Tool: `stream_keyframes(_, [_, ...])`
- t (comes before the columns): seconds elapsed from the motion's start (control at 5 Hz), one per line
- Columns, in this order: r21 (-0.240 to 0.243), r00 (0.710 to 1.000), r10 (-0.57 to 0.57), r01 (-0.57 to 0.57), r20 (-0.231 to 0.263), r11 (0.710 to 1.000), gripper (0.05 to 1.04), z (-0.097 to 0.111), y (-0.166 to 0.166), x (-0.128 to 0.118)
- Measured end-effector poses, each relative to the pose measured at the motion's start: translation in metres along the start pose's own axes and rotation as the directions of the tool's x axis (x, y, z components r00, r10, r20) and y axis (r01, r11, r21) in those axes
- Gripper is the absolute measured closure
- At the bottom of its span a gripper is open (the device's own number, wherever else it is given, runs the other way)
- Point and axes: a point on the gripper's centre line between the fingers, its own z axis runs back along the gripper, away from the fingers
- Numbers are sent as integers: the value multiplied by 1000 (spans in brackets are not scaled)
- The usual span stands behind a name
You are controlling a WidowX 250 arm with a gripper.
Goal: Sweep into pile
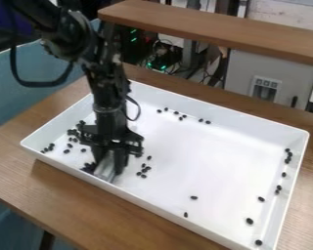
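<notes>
The black gripper [109, 155] hangs down inside the left part of the white tray [166, 205], close to its near wall. It is shut on a flat grey tool [105, 169], whose lower end is down at the tray floor. Small dark beans lie scattered: a cluster [89, 167] touches or nearly touches the tool's left side, and a loose group [145, 169] is just to its right. More beans [73, 132] lie left of the gripper, some partly hidden behind it. Others are along the far wall [182, 117], the right wall [288, 156] and near the front right corner [250, 221].
The tray's raised walls surround the gripper, with the near wall closest. The tray stands on a brown wooden table [61, 195]. Behind it are a wooden shelf [211, 29], cables and a grey cabinet [270, 73].
</notes>
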Motion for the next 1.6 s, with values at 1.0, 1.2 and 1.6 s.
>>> stream_keyframes(1.0, [-103,994,-35,46,106,994,689,50,-59,41])
stream_keyframes(1.2, [-106,997,22,-14,71,994,689,38,-70,56])
stream_keyframes(1.6, [-112,998,65,-63,18,992,689,16,-89,73])
